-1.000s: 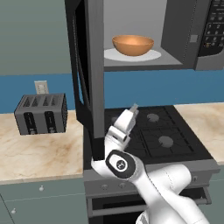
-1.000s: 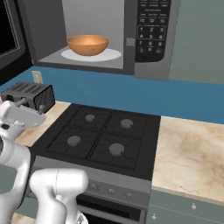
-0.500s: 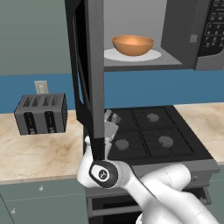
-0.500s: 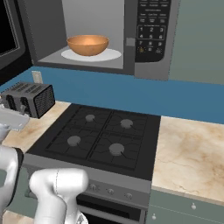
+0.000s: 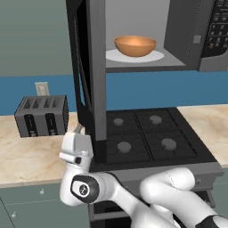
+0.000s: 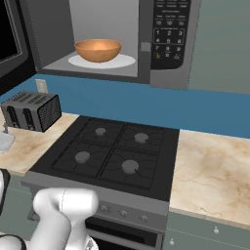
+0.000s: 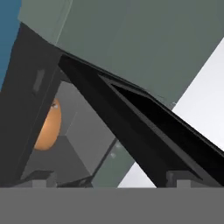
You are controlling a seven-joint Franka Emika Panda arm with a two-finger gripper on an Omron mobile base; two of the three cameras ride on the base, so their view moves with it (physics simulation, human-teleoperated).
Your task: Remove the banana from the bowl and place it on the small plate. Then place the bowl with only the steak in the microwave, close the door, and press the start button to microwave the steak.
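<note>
The orange-brown bowl [image 5: 135,45] [image 6: 97,50] stands on the white turntable inside the microwave [image 6: 168,29]. The steak is hidden inside the bowl, and the banana is out of view. The door [image 5: 91,80] hangs wide open and shows edge-on. My hand [image 5: 76,147] is low, just left of the door's bottom corner. In the hand view my gripper [image 7: 109,183] is open with nothing held. There the door's dark edge [image 7: 131,127] runs slantwise above the fingertips [image 7: 181,178], and the bowl [image 7: 48,127] peeks past it.
A slotted toaster [image 5: 42,115] [image 6: 31,110] stands on the counter left of the black stove [image 6: 117,151]. The pale flat thing [image 6: 5,141] at the counter's left edge is part of my hand. The marble counter [image 6: 215,171] continues to the right.
My hand has swung down and to the left, from in front of the stove to a spot left of the door's lower edge. The bowl and the door have not moved.
</note>
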